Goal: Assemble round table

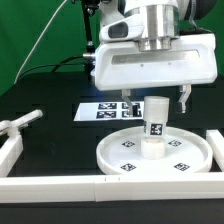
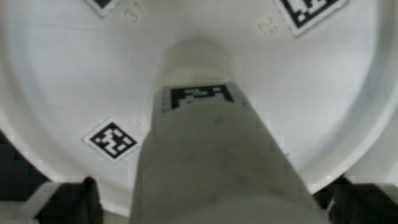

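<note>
The large round rimmed disc (image 1: 125, 155) lies flat on the black table with several tags on its face. The short thick cylinder leg (image 1: 155, 128) stands upright on the middle of the disc, with a tag on its side. My gripper (image 1: 155, 103) is directly above it, its two fingers straddling the leg's top with gaps on both sides, so it is open. In the wrist view the leg (image 2: 222, 150) runs up between the dark fingertips (image 2: 68, 202), over the disc (image 2: 71, 90). The cross-shaped foot is partly in view at the exterior view's left edge.
The marker board (image 1: 100, 109) lies behind the disc. White border bars run along the front (image 1: 60, 186), the exterior view's right (image 1: 216, 150) and the exterior view's left (image 1: 20, 123). A green screen stands behind.
</note>
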`<state>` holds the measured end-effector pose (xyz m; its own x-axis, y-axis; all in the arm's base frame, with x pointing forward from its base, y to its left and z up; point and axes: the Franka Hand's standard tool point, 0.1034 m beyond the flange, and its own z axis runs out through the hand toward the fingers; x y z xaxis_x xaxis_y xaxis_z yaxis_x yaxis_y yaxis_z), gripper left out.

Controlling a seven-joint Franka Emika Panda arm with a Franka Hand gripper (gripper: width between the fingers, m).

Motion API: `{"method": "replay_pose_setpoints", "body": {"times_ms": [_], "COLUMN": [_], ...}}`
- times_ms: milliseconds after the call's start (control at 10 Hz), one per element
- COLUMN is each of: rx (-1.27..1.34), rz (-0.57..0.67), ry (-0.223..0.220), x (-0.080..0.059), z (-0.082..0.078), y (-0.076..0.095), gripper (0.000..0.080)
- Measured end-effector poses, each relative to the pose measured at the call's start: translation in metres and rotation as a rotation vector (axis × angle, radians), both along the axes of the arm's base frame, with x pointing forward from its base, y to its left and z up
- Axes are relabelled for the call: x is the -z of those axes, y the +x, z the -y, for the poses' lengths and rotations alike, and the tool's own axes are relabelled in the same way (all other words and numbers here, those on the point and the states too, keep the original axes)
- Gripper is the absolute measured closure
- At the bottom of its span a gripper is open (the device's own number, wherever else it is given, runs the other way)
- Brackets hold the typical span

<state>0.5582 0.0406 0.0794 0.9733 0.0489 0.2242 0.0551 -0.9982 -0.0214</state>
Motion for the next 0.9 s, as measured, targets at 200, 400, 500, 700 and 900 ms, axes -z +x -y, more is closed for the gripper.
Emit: {"method": "replay_pose_setpoints", "body": {"times_ms": [200, 400, 500, 700, 900], "rx": [0.000, 0.003, 0.011, 0.018, 0.146], "rz": [-0.116, -0.165, -0.148, -0.149, -0.155], "ry": [0.010, 0.018, 0.016, 0.017, 0.042], "x": [0.0056, 0.0016, 0.0019, 0.0024, 0.0026], "z": [0.0017, 0.0039, 0.0044, 0.0039, 0.0025], "y": [-0.0082, -0.0065, -0.0055, -0.0057, -0.0058], "gripper": [0.0151, 0.0151, 0.0151, 0.0243, 0.0396]}}
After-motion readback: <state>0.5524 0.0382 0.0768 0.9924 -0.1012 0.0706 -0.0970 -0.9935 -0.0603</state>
